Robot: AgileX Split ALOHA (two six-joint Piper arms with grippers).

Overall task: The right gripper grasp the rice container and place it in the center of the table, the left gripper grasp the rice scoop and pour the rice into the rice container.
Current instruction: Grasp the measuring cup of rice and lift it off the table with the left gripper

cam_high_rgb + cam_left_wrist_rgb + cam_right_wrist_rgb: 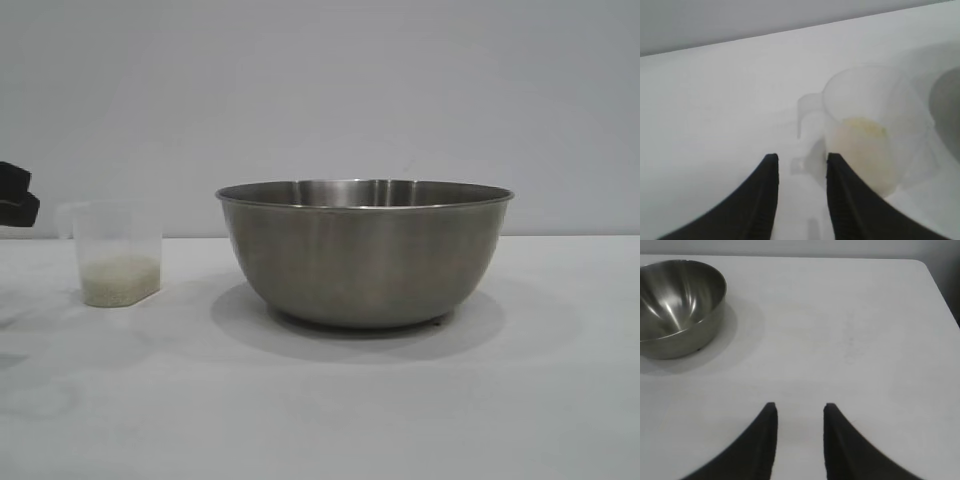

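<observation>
The rice container [365, 255], a large steel bowl, stands upright mid-table; its inside looks empty in the right wrist view [677, 305]. Left of it stands the rice scoop [115, 255], a frosted plastic cup with rice [120, 280] in its bottom. My left gripper [18, 195] shows at the far left edge, a short way from the scoop. In the left wrist view it [801, 159] is open, with the scoop [875, 125] and its small handle [807, 107] just ahead of the tips, untouched. My right gripper [799, 407] is open over bare table, well away from the bowl, holding nothing.
The white table [320, 400] reaches a plain grey wall behind. Its far edge and a corner show in the right wrist view [920, 262]. The bowl's side shows at the edge of the left wrist view [947, 110], close beside the scoop.
</observation>
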